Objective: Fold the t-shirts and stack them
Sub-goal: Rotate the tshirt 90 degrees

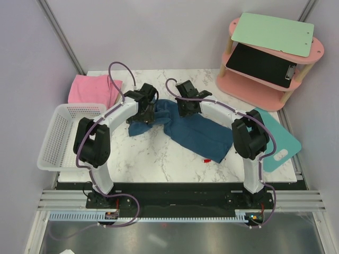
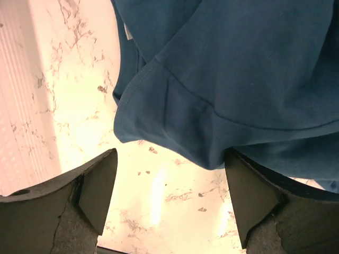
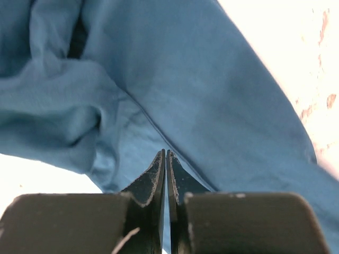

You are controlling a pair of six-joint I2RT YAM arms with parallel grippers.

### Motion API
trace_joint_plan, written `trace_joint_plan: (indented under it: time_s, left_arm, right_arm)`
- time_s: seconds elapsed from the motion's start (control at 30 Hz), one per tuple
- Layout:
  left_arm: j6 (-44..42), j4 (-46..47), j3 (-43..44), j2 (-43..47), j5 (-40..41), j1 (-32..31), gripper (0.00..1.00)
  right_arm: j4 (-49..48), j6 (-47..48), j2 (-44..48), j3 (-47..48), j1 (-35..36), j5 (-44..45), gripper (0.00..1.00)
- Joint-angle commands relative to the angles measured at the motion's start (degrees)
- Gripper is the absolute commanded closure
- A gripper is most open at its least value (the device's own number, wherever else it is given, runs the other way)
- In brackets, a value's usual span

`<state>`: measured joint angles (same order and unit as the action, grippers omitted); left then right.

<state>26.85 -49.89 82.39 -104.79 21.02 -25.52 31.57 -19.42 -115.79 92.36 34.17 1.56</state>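
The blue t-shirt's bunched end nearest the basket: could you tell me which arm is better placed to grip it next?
Probably the left arm: the left fingers stand open, with a hem of the blue t-shirt just ahead, between them. The right fingers look shut on cloth farther along and would have to let go first.

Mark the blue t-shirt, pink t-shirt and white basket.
blue t-shirt (image 1: 204, 136): top view, middle of its body.
pink t-shirt (image 1: 92, 90): top view, centre of the cloth.
white basket (image 1: 50, 140): top view, left wall.

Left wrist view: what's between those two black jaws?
Mostly bare white marble tabletop; the hem of the dark teal-blue cloth t-shirt reaches in at the tips. Left wrist view shows it.
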Motion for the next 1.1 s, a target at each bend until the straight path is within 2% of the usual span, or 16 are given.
trace_joint_plan:
  time_s: [0.0, 0.07, 0.17, 0.2, 0.23, 0.6, 0.73, 0.9, 1.07]
  left_arm:
    - [1.98, -1.0, -1.18, 4.24, 3.07, -0.06, 0.17]
    - [2.5, -1.0, -2.4, 5.74, 3.24, -0.15, 0.23]
    - [2.86, -0.82, -4.51, 8.02, 3.33, -0.06, 0.45]
    - [2.77, -0.82, -4.95, 8.29, 3.33, -0.15, 0.85]
    - [2.94, -0.74, -6.0, 8.64, 2.98, -0.15, 0.98]
    - [5.23, -2.75, -10.85, 1.09, 3.15, 2.14, 0.98]
    - [6.28, -3.2, -12.77, 3.01, 5.35, 3.37, 0.98]
    - [5.41, 0.13, -12.52, 2.5, 4.74, 7.06, 0.98]
    - [5.84, 0.76, -8.39, -4.89, 5.35, 8.55, 0.98]
  right_arm:
    - [-1.07, 1.05, -2.25, 3.79, -0.07, -1.21, 0.91]
    - [-1.07, 0.88, -3.21, 4.23, -0.25, -1.39, 0.91]
    - [-1.16, 0.87, -4.09, 4.5, -0.25, -1.47, 0.91]
    - [-1.16, 0.87, -4.44, 4.85, -0.33, -1.39, 0.91]
    - [-1.25, 0.87, -5.06, 4.94, -0.34, -1.39, 0.91]
    - [-2.13, 2.45, -8.75, 14.16, -0.6, -5.34, 0.91]
    - [-4.32, 2.63, -10.16, 18.38, -1.04, -6.66, 0.91]
    - [-10.47, -1.49, -15.24, 24.17, -1.83, -14.64, 0.9]
    - [-15.38, -6.93, -19.74, 28.05, -1.92, -20.71, 0.9]
